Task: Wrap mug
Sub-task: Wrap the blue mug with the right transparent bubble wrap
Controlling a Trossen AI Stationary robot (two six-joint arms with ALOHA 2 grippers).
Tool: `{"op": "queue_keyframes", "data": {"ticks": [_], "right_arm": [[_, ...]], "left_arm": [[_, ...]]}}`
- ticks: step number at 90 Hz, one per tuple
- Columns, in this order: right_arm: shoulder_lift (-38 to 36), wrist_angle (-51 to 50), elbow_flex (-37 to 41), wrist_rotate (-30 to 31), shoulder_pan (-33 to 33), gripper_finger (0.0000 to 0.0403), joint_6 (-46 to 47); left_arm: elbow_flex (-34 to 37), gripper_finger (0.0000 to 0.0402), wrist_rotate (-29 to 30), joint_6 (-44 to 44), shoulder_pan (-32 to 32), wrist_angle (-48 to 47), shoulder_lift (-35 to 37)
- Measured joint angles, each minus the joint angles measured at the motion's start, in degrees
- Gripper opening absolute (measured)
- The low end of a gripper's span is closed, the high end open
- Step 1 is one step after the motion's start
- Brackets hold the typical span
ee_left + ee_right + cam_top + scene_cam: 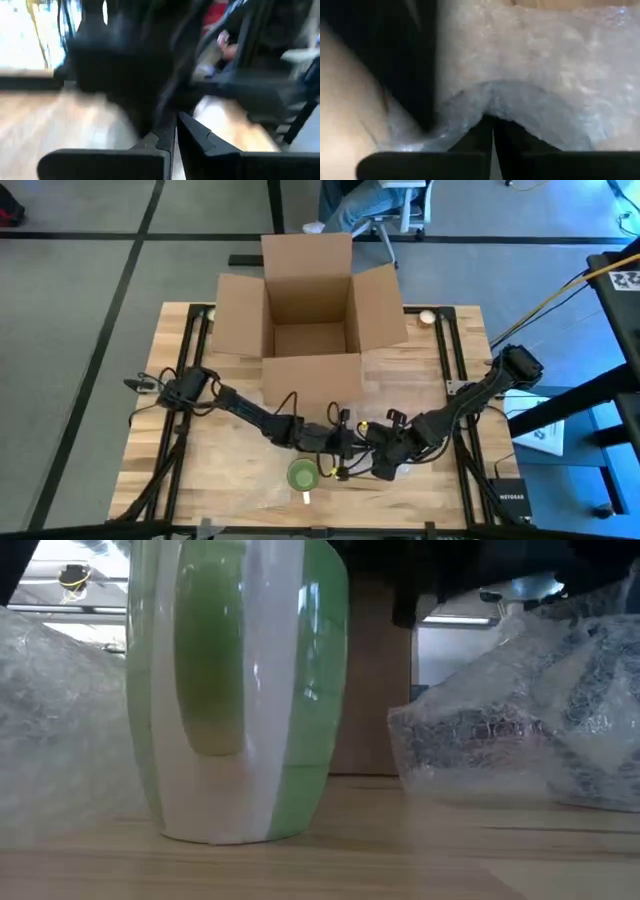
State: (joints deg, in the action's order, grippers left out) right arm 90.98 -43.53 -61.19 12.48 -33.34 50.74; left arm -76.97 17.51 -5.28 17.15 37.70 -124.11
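Left gripper (340,442) reaches to table centre, just beyond the mug; its fingers (165,137) are clenched with only a sliver between them, nothing visibly held. Mug (302,475) stands upright near the table's (200,470) front edge, centre, green handle facing the near side, not held. Bubble wrap (530,720) lies to both sides of the mug. Right gripper (382,470) sits just right of the mug, fingers pinched on the bubble wrap. Open box (310,310) stands at the far side.
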Motion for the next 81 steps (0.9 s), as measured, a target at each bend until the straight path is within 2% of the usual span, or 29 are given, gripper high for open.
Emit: {"op": "queue_keyframes", "data": {"ticks": [24,63,81], "right_arm": [[0.0,-1.76,-1.95,-0.66,0.0,0.0001,-0.1],[-0.07,-20.93,-16.02,-6.06,-0.07,0.0001,-3.27],[-0.2,-18.07,-19.8,-5.95,-2.58,0.0001,-3.28]], "left_arm": [[-0.22,0.0,-3.22,-4.89,-1.77,0.51,-2.91],[-0.17,0.0,-3.27,-3.6,-1.42,0.95,-3.03],[-0.13,0.0,-3.29,-3.63,-1.4,0.95,-3.07]]}}
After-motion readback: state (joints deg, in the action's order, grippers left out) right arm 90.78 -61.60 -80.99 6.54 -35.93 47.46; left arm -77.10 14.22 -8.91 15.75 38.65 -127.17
